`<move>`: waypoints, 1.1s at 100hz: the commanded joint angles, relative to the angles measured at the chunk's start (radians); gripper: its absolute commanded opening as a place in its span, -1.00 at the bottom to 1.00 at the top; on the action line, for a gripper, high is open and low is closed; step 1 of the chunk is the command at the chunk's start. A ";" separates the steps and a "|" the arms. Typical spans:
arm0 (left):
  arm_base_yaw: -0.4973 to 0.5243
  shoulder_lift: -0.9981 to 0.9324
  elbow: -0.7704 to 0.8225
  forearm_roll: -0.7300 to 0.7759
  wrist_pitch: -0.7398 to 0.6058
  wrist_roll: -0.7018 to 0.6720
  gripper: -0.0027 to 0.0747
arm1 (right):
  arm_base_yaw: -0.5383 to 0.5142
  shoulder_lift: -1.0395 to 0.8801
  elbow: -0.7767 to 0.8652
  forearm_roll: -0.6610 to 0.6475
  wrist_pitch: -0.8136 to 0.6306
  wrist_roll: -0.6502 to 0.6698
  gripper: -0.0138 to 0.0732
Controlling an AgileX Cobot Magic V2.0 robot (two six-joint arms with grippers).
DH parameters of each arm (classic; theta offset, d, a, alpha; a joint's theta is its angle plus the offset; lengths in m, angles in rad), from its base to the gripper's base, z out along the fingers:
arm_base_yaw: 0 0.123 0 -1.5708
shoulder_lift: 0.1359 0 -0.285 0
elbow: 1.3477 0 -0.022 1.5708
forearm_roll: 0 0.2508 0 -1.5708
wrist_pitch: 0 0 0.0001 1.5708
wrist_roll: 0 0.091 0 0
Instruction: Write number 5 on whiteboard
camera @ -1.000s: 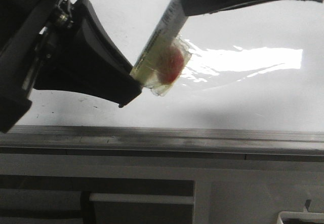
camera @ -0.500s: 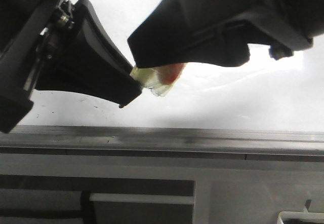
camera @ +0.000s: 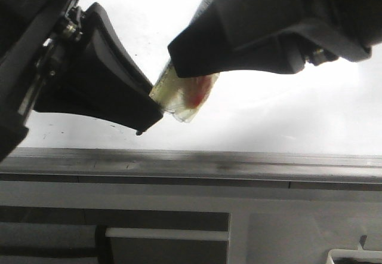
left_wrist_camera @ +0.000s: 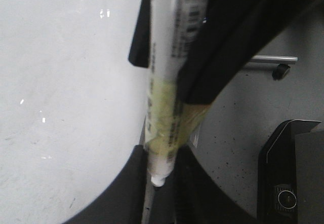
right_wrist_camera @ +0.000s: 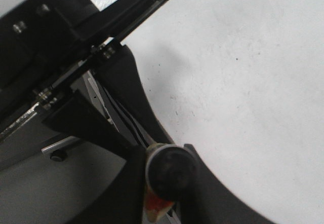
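You see whiteboard [camera: 286, 120]: glossy white, lying flat, strong glare across surface, small dark specks scattered; grey metal edge rail [camera: 197, 162] runs along its near side; no marker stroke readable on it

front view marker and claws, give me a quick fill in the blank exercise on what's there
1. The marker is wrapped near one end in yellowish ____.
2. Both claws, left claw and right claw, meet at the ____.
3. The whiteboard has a grey metal ____ along its near edge.

Missing words: tape; marker; rail
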 commanded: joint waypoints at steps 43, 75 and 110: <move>-0.003 -0.209 -0.033 -0.144 -0.092 -0.127 0.48 | 0.002 -0.066 -0.035 -0.108 -0.012 -0.001 -0.80; 0.125 -0.486 0.134 -0.147 -0.236 -0.360 0.00 | -0.008 -0.156 -0.035 -0.222 0.035 -0.001 -0.78; 0.164 -0.557 0.271 -0.288 -0.329 -0.387 -0.98 | -0.175 -0.146 -0.039 -0.275 -0.115 -0.002 -0.78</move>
